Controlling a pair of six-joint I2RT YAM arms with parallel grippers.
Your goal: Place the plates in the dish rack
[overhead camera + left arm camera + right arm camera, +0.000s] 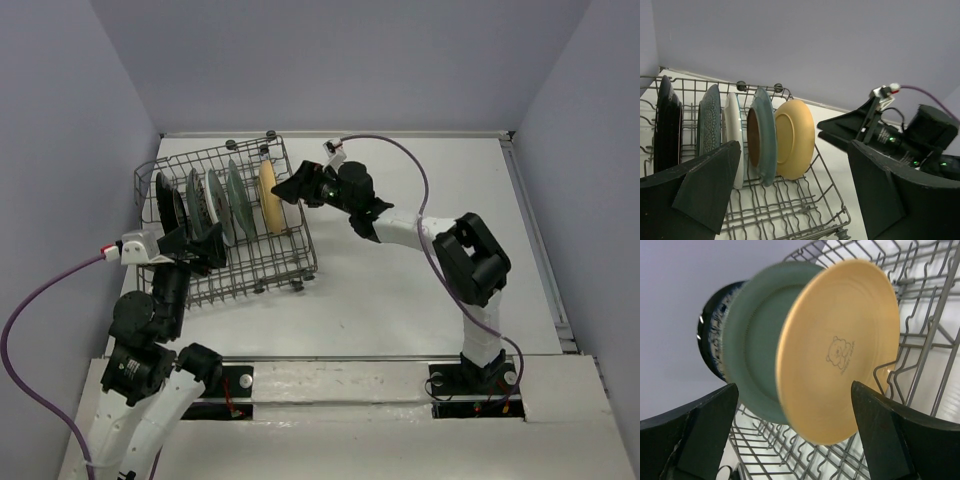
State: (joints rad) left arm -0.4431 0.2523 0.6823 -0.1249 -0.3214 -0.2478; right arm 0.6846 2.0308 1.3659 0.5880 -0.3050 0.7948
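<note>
The grey wire dish rack [270,262] stands at the table's left. Six plates stand on edge in it, left to right: two black-rimmed [164,200], blue floral [196,200], white [214,205], teal [237,192], yellow-orange [268,197]. My right gripper [293,186] is open and empty, just right of the yellow-orange plate [840,350], its jaws both to the right of it without touching; the teal plate [755,355] is behind. My left gripper [205,245] is open and empty over the rack's near side [790,210], facing the teal [763,135] and yellow-orange [796,137] plates.
The rack's right end holds no plates and its small black wheels [297,286] rest on the white table [420,300]. Grey walls close in the left, back and right. The right arm [900,137] shows across the left wrist view.
</note>
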